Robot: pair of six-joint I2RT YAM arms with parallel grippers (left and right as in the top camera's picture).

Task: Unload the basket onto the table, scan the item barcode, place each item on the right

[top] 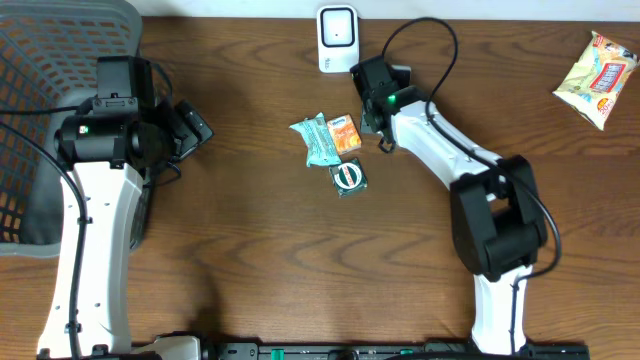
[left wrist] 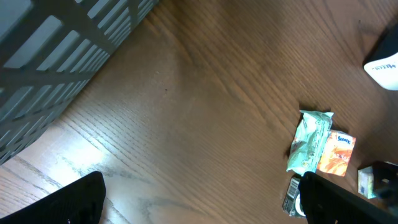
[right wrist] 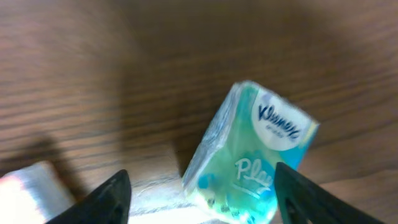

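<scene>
evidently the tissue pack [right wrist: 249, 155] lay on the table [right wrist: 93, 62], a little right of and below centre in the right wrist view, between parted fingers of the right gripper [right wrist: 200, 186]. the left gripper [left wrist: 199, 186] gaped, empty. the pack looked light, soft and slippery; its narrow sides suited pinching.

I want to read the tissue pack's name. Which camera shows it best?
The right wrist view: the tissue pack fills it, Kleenex logo readable though blurry. Overhead has the pack mostly hidden under the right gripper; left wrist shows the pack far off, lettering unreadable.

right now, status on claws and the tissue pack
left claw open, empty. right claw open, tissue pack loose between its jaws, on table. orange packet near pack; scanner beyond.
</scene>
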